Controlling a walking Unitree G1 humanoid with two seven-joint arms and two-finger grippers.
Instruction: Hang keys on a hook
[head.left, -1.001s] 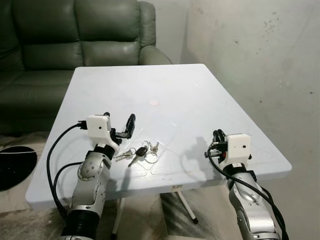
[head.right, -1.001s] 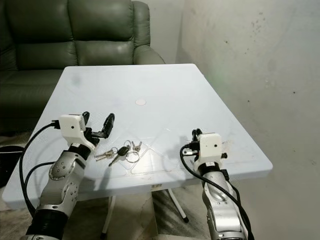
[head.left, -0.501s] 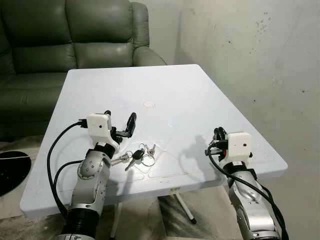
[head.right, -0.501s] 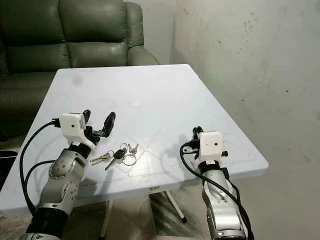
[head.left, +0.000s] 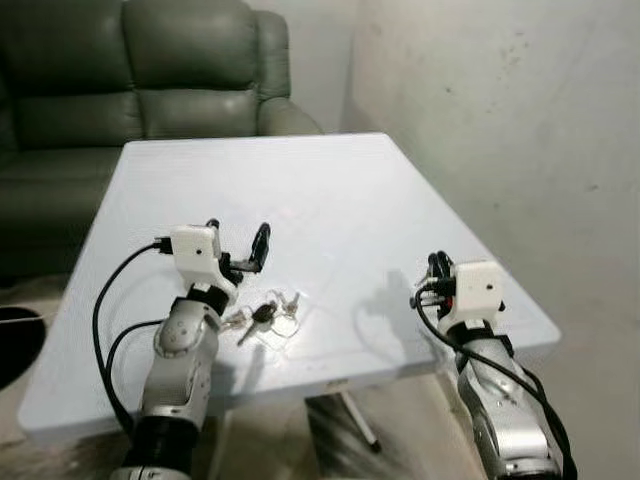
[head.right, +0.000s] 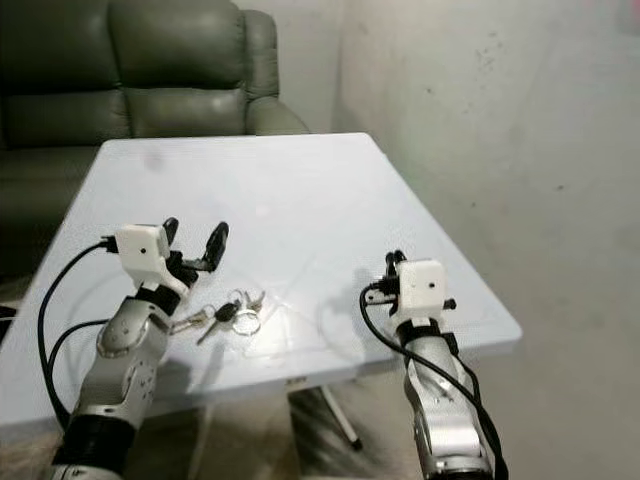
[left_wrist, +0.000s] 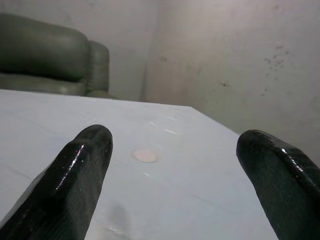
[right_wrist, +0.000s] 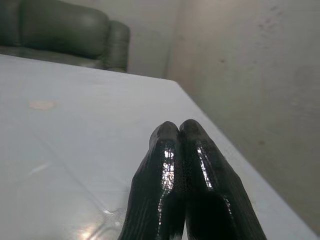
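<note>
A bunch of keys (head.left: 264, 316) on metal rings, one with a black head, lies on the white table (head.left: 300, 190) near its front edge. My left gripper (head.left: 237, 244) hovers open just above and behind the keys, its two black fingers (left_wrist: 75, 175) spread wide with nothing between them. To the right, over the table's front right part, my right gripper (head.left: 436, 268) is shut and empty, its fingertips (right_wrist: 175, 135) pressed together. The keys lie between the two arms, closer to the left one.
A dark green sofa (head.left: 140, 70) stands behind the table. A grey plaster wall (head.left: 500, 120) runs along the right side. A small round pinkish spot (left_wrist: 146, 155) marks the table's middle. Bare floor lies below the table's front edge.
The camera has shifted, so the whole scene sits slightly lower and further left. Both arms keep the same places relative to each other, but the keys now lie slightly closer to the left one.
</note>
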